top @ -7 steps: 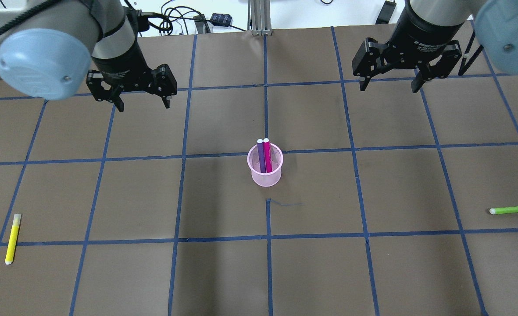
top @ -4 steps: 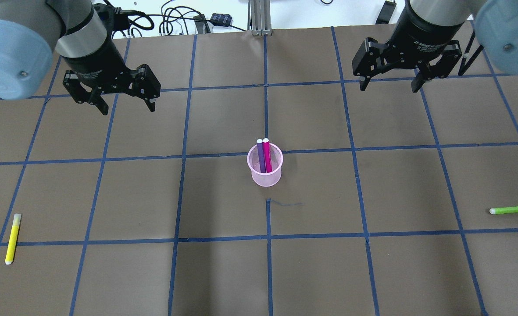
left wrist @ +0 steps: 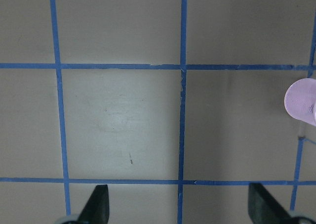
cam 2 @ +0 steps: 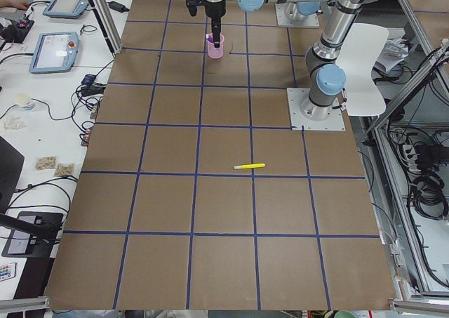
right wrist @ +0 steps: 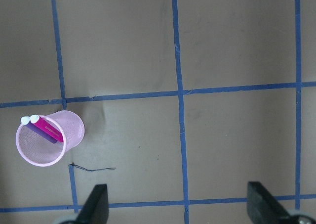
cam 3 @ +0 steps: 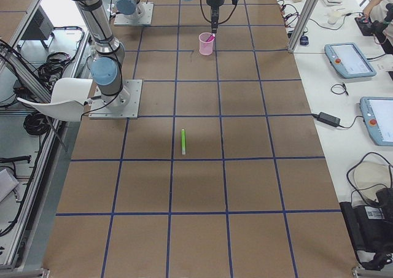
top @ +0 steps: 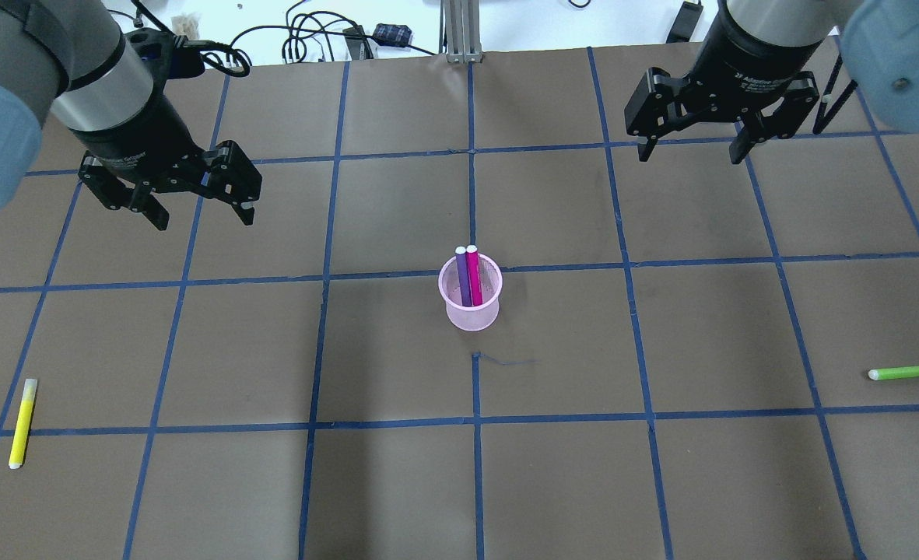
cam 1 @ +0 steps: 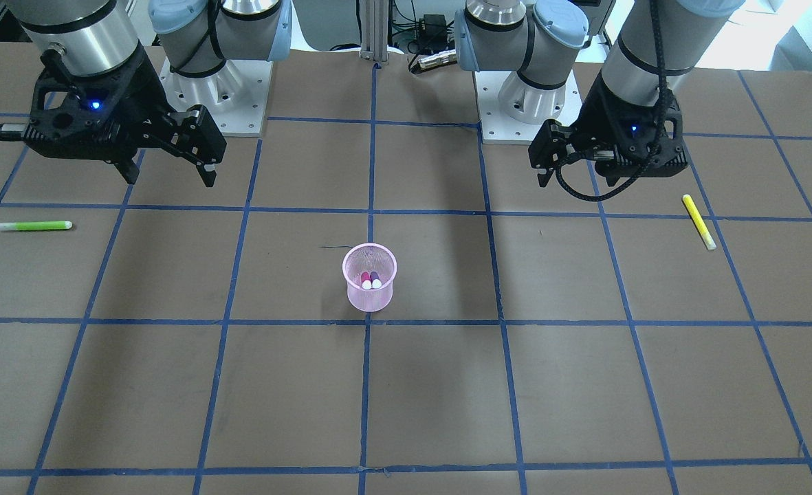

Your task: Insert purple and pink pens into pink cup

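Note:
The pink mesh cup (top: pixel 471 317) stands upright near the table's middle. The purple pen (top: pixel 463 281) and the pink pen (top: pixel 474 277) stand side by side inside it, leaning on the far rim. The front view shows the cup (cam 1: pixel 369 297) with both pen caps inside. My left gripper (top: pixel 205 220) is open and empty, well left of the cup and above the table. My right gripper (top: pixel 691 157) is open and empty, far right of the cup toward the back. The right wrist view shows the cup (right wrist: pixel 74 130) at the left. The left wrist view shows it (left wrist: pixel 303 100) at the right edge.
A yellow pen (top: pixel 22 422) lies at the near left edge of the table. A green pen (top: pixel 912 372) lies at the right edge. Cables (top: pixel 303 39) lie beyond the table's back edge. Blue tape lines grid the brown surface.
My left arm has moved left and a little toward the front of the table, farther from the cup, still open. The right arm, cup and pens have not moved.

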`<action>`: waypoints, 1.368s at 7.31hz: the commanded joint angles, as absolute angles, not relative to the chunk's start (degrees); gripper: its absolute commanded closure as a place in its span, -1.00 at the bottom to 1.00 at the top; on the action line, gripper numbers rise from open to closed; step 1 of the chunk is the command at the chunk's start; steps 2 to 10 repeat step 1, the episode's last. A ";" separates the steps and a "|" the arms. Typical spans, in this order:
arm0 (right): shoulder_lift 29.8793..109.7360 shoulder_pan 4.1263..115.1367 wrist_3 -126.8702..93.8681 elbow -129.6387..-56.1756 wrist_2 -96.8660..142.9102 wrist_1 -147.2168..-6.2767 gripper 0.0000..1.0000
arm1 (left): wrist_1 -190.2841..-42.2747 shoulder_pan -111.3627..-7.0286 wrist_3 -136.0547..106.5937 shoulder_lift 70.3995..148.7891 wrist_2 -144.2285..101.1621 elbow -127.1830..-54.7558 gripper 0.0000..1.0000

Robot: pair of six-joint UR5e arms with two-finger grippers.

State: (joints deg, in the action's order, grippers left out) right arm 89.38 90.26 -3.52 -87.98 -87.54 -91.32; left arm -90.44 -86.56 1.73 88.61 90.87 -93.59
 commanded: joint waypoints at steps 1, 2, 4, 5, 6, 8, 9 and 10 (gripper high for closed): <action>89.38 90.26 -3.25 -87.98 -87.45 -91.32 -1.00 | -90.44 -85.70 1.76 88.51 90.70 -93.60 -1.00; 89.38 90.26 -3.25 -87.98 -87.45 -91.32 -1.00 | -90.44 -85.70 1.76 88.51 90.70 -93.60 -1.00; 89.38 90.26 -3.25 -87.98 -87.45 -91.32 -1.00 | -90.44 -85.70 1.76 88.51 90.70 -93.60 -1.00; 89.38 90.26 -3.25 -87.98 -87.45 -91.32 -1.00 | -90.44 -85.70 1.76 88.51 90.70 -93.60 -1.00; 89.38 90.26 -3.25 -87.98 -87.45 -91.32 -1.00 | -90.44 -85.70 1.76 88.51 90.70 -93.60 -1.00; 89.38 90.26 -3.25 -87.98 -87.45 -91.32 -1.00 | -90.44 -85.70 1.76 88.51 90.70 -93.60 -1.00; 89.38 90.26 -3.25 -87.98 -87.45 -91.32 -1.00 | -90.44 -85.70 1.76 88.51 90.70 -93.60 -1.00; 89.38 90.26 -3.25 -87.98 -87.45 -91.32 -1.00 | -90.44 -85.70 1.76 88.51 90.70 -93.60 -1.00</action>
